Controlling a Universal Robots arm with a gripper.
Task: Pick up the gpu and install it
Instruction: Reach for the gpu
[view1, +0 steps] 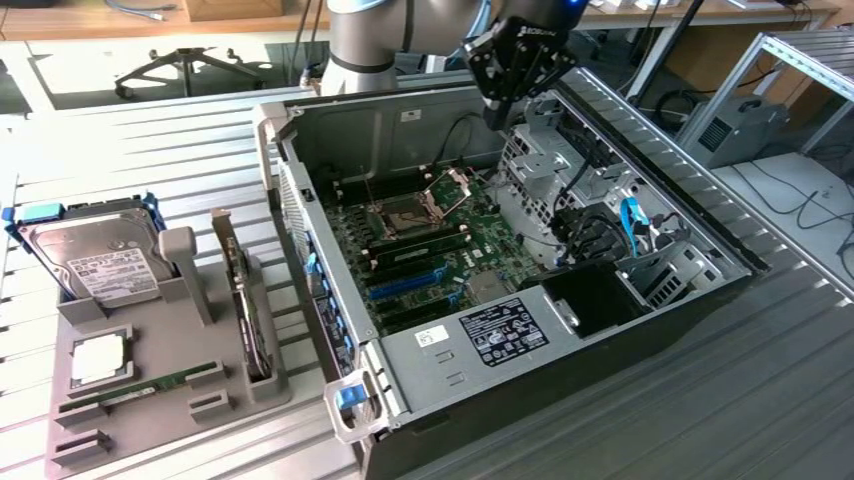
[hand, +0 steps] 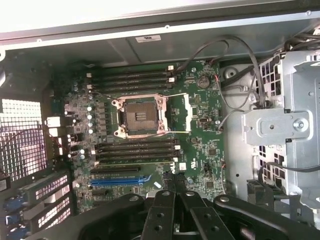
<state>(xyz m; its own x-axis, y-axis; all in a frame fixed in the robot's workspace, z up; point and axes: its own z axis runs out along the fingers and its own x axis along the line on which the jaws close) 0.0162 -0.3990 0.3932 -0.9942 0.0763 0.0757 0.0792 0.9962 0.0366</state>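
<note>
1. Exterior view: the black two-finger gripper (view1: 497, 110) hangs over the open grey metal computer case (view1: 387, 125), jaws pressed together and empty.
2. The gpu (view1: 247, 300), a thin dark card seen edge-on, stands upright in a slot at the grey plastic holder tray's (view1: 160, 425) case-side edge, well apart from the gripper.
3. Recommended: grip its top edge squarely and lift vertically.
4. Wrist view: the gripper (hand: 175, 196) is above the green motherboard (hand: 200, 130); the blue expansion slot (hand: 115, 181) is vacant.

Soft even light brightens the table (view1: 134, 150); the case (view1: 387, 130) is shadowed inside, white glare beyond its wall.
</note>
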